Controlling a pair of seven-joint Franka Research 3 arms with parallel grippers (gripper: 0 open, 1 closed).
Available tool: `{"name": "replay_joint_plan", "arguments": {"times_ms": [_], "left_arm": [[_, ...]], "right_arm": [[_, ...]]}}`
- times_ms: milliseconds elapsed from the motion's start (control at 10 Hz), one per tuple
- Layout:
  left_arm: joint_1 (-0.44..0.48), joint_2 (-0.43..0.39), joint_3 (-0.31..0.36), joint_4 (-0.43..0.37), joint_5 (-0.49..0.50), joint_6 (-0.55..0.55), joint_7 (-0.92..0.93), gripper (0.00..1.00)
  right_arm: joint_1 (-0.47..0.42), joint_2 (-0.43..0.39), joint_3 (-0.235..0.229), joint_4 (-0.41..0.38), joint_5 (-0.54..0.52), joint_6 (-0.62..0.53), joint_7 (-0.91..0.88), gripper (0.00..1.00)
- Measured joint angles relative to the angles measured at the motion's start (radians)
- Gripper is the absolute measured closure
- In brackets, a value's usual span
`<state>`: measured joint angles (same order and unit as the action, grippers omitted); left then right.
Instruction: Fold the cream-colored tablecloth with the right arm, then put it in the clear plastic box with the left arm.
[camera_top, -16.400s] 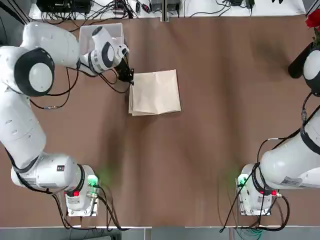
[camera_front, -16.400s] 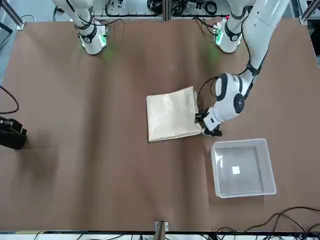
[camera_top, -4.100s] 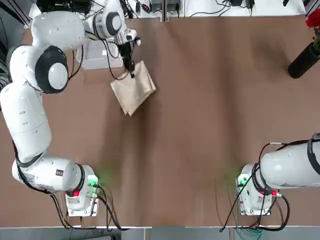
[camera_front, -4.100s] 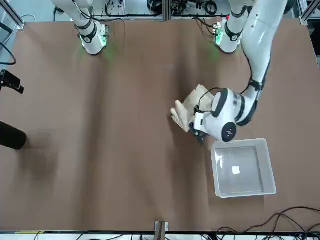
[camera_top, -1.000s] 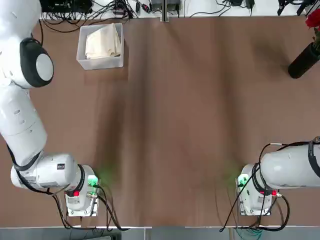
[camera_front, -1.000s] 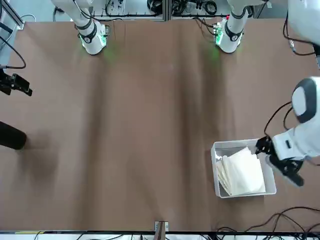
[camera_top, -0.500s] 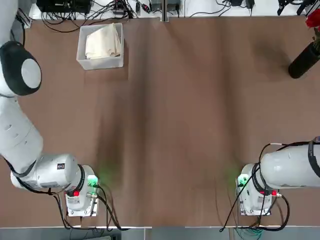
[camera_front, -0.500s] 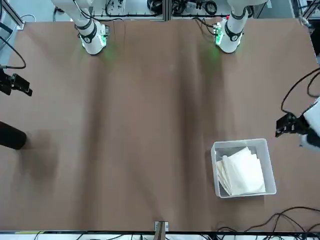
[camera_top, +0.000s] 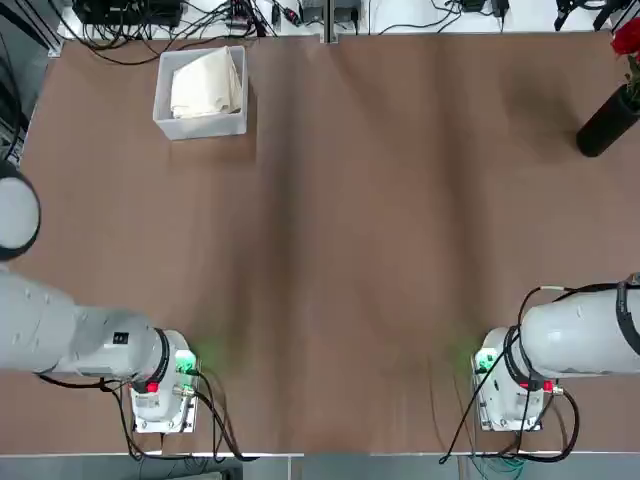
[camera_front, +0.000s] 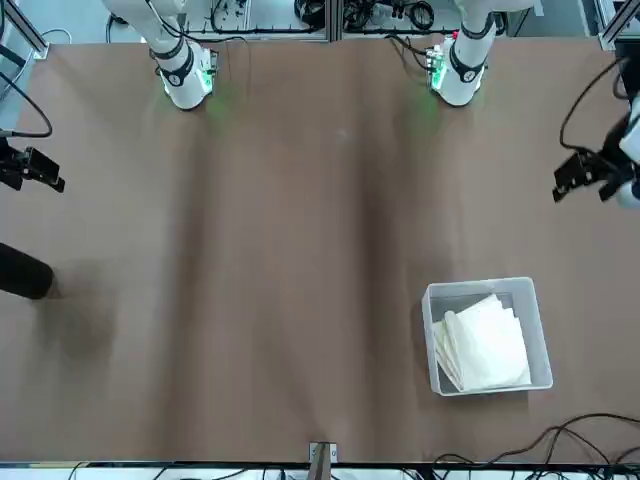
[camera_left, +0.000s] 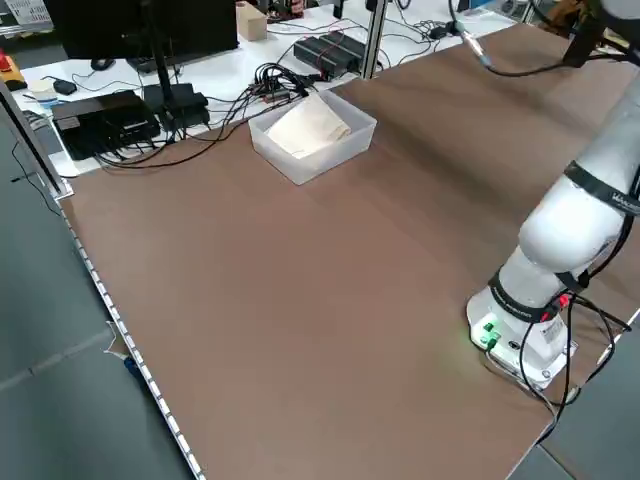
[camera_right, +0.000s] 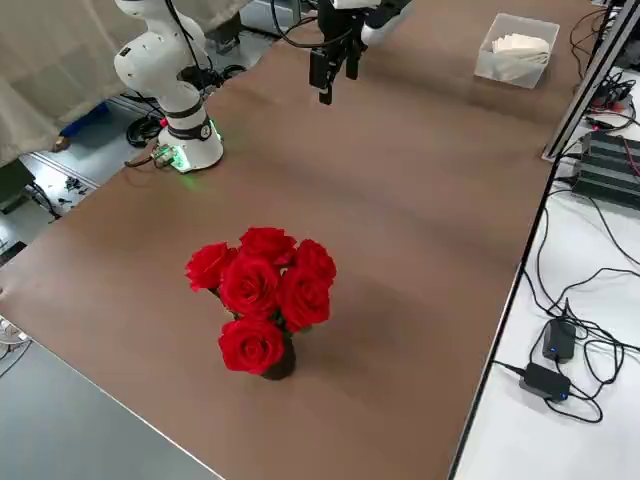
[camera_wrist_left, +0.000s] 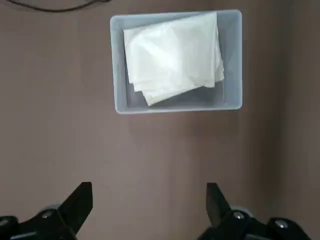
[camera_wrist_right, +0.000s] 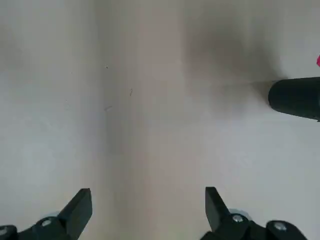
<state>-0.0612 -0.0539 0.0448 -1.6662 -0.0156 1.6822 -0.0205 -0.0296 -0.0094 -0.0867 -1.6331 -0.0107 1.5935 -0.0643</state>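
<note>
Jaws on our left gripper (camera_wrist_left: 148, 210) and right gripper (camera_wrist_right: 147, 210) stand wide apart, holding nothing. Well ahead of our left jaws, the folded cloth (camera_wrist_left: 172, 56) lies inside the clear box (camera_wrist_left: 119, 90) on the tabletop (camera_front: 300, 250).

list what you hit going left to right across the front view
black vase → right gripper → right arm's base → left arm's base → plastic box with the folded cloth → left gripper

A plain cream tablecloth (camera_wrist_left: 172, 56) lies in a clear, bluish-walled box (camera_wrist_left: 116, 75) on the brown table (camera_top: 380, 200); red roses (camera_right: 262, 293) fill a black vase (camera_top: 606, 122)
</note>
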Motion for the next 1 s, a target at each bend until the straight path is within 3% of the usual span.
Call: {"name": "replay_joint_plan", "arguments": {"times_ms": [300,1000], "left_arm": [[-0.020,-0.059,0.034,-0.096,-0.012,0.044,0.028,0.00],[-0.028,-0.049,0.017,-0.096,-0.012,0.043,0.076,0.00]], "right_arm": [[0.000,0.000,0.000,0.000,0.000,0.000,0.000,0.00],[0.011,0.000,0.003,0.000,0.000,0.000,0.000,0.00]]}}
